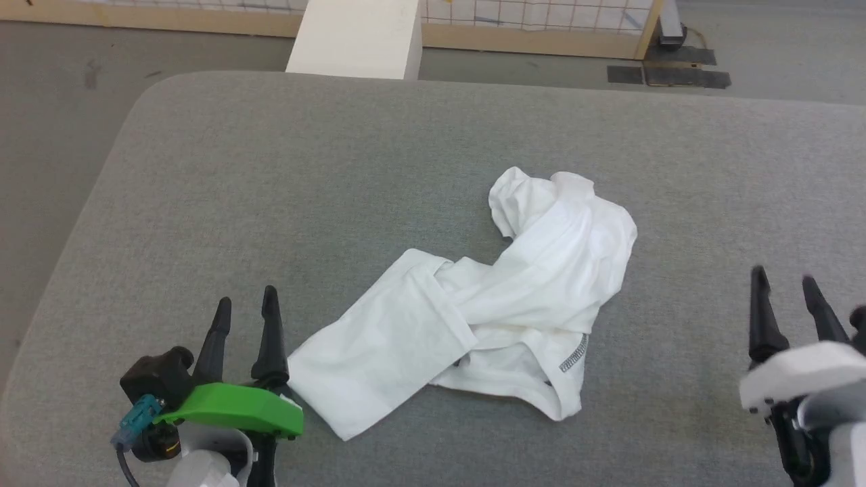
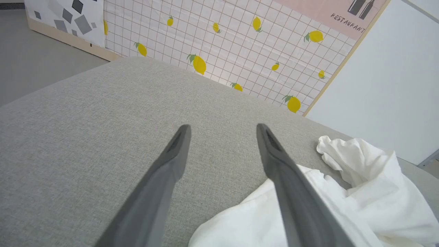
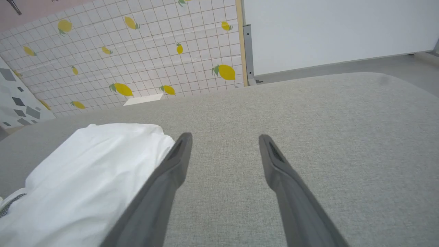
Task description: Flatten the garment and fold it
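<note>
Head view: shirt (image 1: 487, 297) lay twisted on table (image 1: 270, 169); left gripper (image 1: 247, 295) and right gripper (image 1: 783, 276) were wide, empty. Best move looked like pinching single-layer outer edges and pulling apart.

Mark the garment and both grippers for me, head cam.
garment (image 1: 473, 318), head view, on the crumpled middle of the white cloth.
left gripper (image 1: 247, 295), head view, midway between its open fingertips.
right gripper (image 1: 783, 275), head view, midway between its open fingertips.
</note>
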`<state>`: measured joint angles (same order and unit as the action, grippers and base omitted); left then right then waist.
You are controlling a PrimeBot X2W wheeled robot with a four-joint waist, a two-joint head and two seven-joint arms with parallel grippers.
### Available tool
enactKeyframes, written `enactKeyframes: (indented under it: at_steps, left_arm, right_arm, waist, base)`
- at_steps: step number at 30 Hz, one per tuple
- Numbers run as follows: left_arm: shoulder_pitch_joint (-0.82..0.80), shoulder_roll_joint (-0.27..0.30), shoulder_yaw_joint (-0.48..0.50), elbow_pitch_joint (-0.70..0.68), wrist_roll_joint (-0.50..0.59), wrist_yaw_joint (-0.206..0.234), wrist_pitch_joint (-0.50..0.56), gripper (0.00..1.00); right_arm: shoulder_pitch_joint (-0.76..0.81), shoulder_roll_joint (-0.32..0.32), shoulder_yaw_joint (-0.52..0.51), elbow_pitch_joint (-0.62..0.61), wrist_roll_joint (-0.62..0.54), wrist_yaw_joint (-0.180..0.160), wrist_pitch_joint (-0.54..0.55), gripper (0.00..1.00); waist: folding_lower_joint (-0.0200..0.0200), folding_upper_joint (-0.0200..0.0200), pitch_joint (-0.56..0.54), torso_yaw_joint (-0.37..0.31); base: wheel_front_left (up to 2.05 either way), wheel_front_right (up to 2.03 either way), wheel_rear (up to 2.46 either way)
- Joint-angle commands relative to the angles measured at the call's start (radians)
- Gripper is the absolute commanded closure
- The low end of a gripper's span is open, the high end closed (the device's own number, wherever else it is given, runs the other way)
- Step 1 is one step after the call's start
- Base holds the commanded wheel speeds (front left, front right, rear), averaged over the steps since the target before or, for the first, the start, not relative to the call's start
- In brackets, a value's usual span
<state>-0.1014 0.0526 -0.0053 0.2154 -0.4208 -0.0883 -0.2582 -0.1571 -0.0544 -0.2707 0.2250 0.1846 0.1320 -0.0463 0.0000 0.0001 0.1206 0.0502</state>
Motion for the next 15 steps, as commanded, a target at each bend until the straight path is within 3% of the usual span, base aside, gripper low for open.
enactKeyframes:
  at_steps: [1,6,9,11,12,15]
  left_arm:
    - [0.009,-0.002,0.0,0.005,0.003,-0.004,-0.004,0.0]
    - [-0.034,0.004,-0.034,0.018,0.002,-0.013,0.034,0.0]
    - [-0.123,0.017,-0.084,0.033,-0.001,-0.02,0.158,0.0]
    - [-0.195,0.027,-0.131,0.059,0.005,-0.022,0.296,0.0]
    - [-0.3,0.032,-0.197,0.126,0.01,-0.006,0.555,0.0]
    - [-0.404,0.045,-0.267,0.193,0.05,0.013,0.786,0.0]
  right_arm:
    - [0.027,0.003,-0.009,-0.018,0.016,-0.001,0.005,0.0]
    - [0.08,0.004,-0.025,-0.055,0.055,-0.001,0.015,0.0]
    - [0.093,0.004,-0.032,-0.076,0.064,-0.001,0.024,0.0]
    - [0.097,0.004,-0.038,-0.088,0.066,-0.001,0.03,0.0]
    - [0.097,0.004,-0.044,-0.104,0.067,-0.001,0.038,0.0]
    - [0.089,0.004,-0.037,-0.114,0.07,-0.001,0.044,0.0]
  waist:
    - [0.0,-0.0001,-0.005,-0.012]
    - [0.0,-0.0001,-0.007,-0.027]
    - [0.0,-0.0001,-0.004,-0.027]
    - [0.0,-0.0001,0.0,-0.026]
    - [0.0,-0.0001,0.01,-0.025]
    - [0.0,-0.0001,0.028,-0.038]
  base:
    - [0.0,0.0,0.0]
    - [0.0,0.0,0.0]
    - [0.0,0.0,0.0]
    - [0.0,0.0,0.0]
    - [0.0,0.0,0.0]
    - [0.0,0.0,0.0]
